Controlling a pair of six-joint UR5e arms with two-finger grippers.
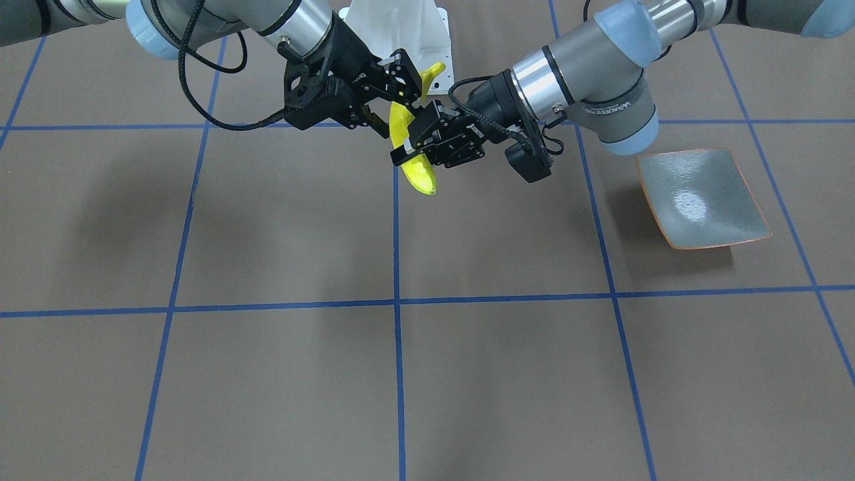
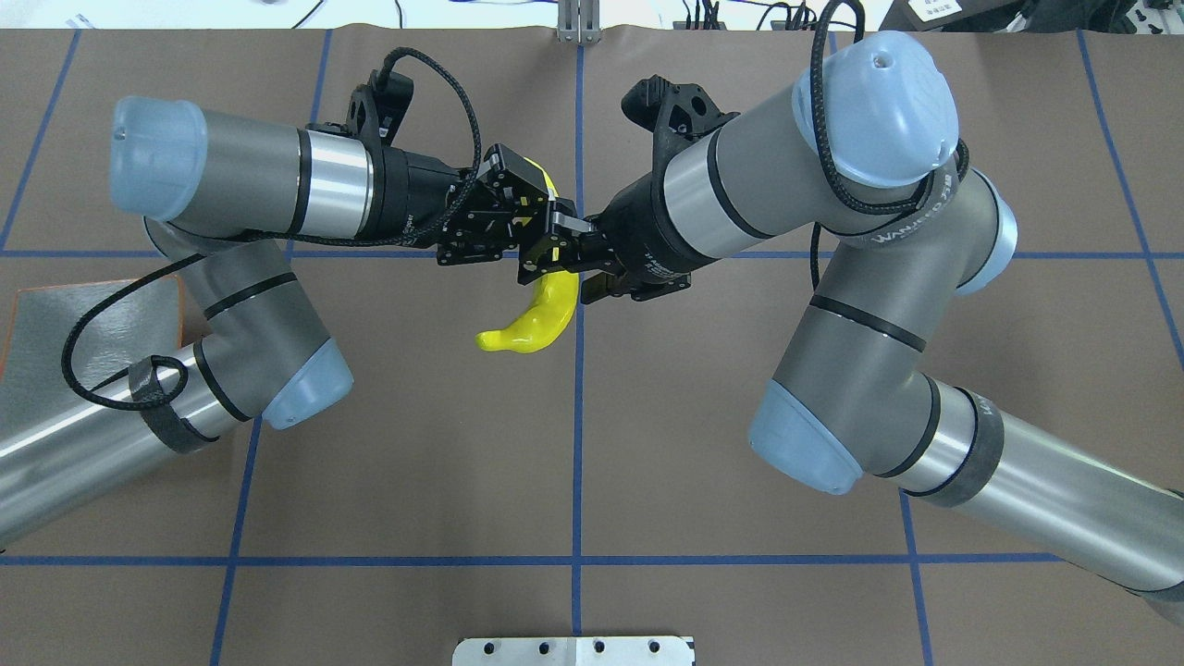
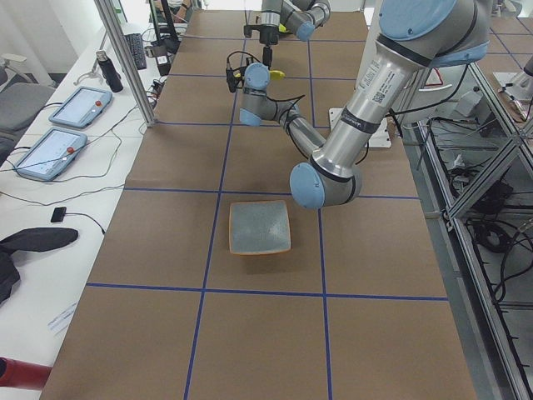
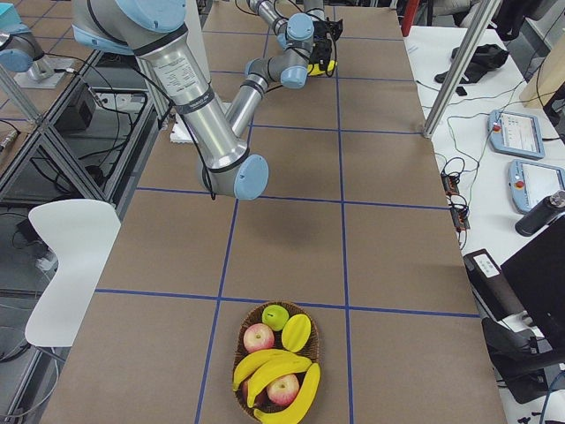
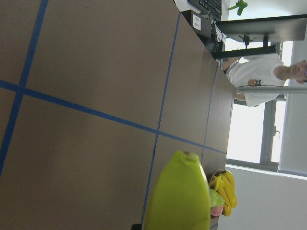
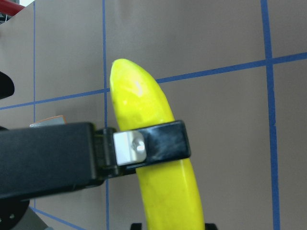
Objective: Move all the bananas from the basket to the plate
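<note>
One yellow banana (image 1: 419,175) hangs in the air over the table's middle, between both grippers. My right gripper (image 1: 409,77) is letting go of its end nearer the robot base. My left gripper (image 1: 409,148) is shut around its middle, and one of its fingers (image 6: 144,146) crosses the banana (image 6: 144,105) in the right wrist view. In the overhead view the banana (image 2: 532,324) hangs below the two grippers. The grey-green plate (image 1: 701,197) is empty on my left side. Several more bananas (image 4: 274,375) lie in the basket (image 4: 243,362) far to my right.
The basket also holds apples (image 4: 259,336) and other fruit. The white robot base (image 1: 401,27) stands just behind the grippers. My left arm (image 2: 231,305) covers part of the plate (image 2: 55,324) in the overhead view. Operators' desks with tablets (image 3: 50,150) line the table's far side.
</note>
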